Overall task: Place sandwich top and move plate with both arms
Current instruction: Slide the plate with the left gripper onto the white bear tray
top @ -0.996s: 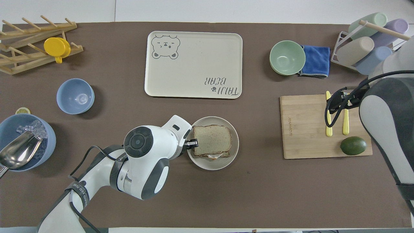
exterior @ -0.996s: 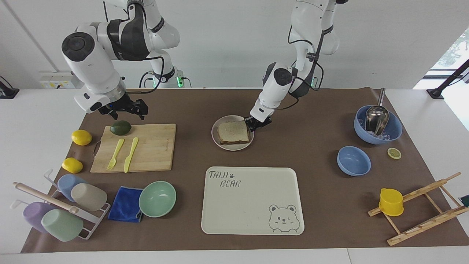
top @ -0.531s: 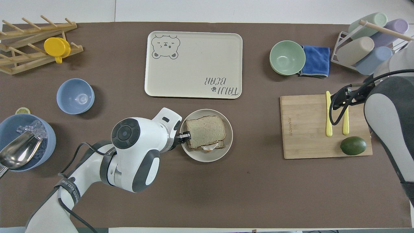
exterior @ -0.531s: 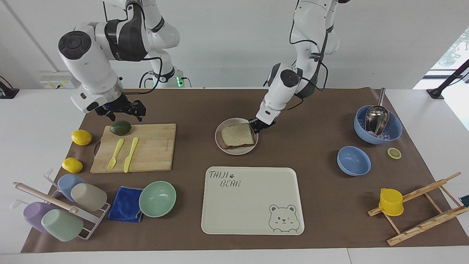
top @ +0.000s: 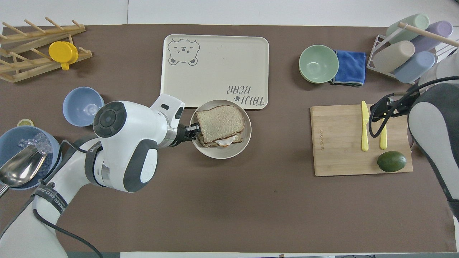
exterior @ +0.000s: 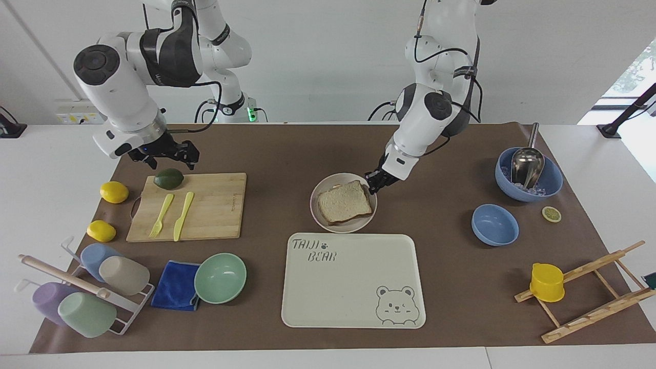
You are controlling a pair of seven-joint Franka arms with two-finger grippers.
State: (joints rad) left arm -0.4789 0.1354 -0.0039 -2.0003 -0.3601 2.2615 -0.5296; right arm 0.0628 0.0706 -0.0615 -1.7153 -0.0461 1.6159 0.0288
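The plate [exterior: 321, 215] is held up above the middle of the brown mat, its rim just at the edge of the bear tray [exterior: 353, 279] that lies farther from the robots; in the overhead view the tray is at the plate's 12 o'clock. The sandwich top [exterior: 344, 201] lies on the plate as the upper slice of a stacked sandwich, with a lower slice and a bit of white egg showing under its edge in the overhead view.

The left gripper [exterior: 378, 180] is at the plate's rim on the side toward the left arm's end of the table, at about 9 o'clock of the plate in the overhead view [top: 191, 131]. Its jaws are closed on the plate's rim, beside the corner of the bread.

The right gripper [exterior: 164, 152] hangs above the table over the half of the cutting board [exterior: 192, 205] farther from the robots. Its jaws are spread. The right arm waits there.

On the board a yellow fork [exterior: 162, 215] and a yellow knife [exterior: 183, 215] lie side by side, at about 6 o'clock of the avocado in the facing view. A mint-green bowl [exterior: 220, 278] stands beside a blue cloth [exterior: 176, 285].
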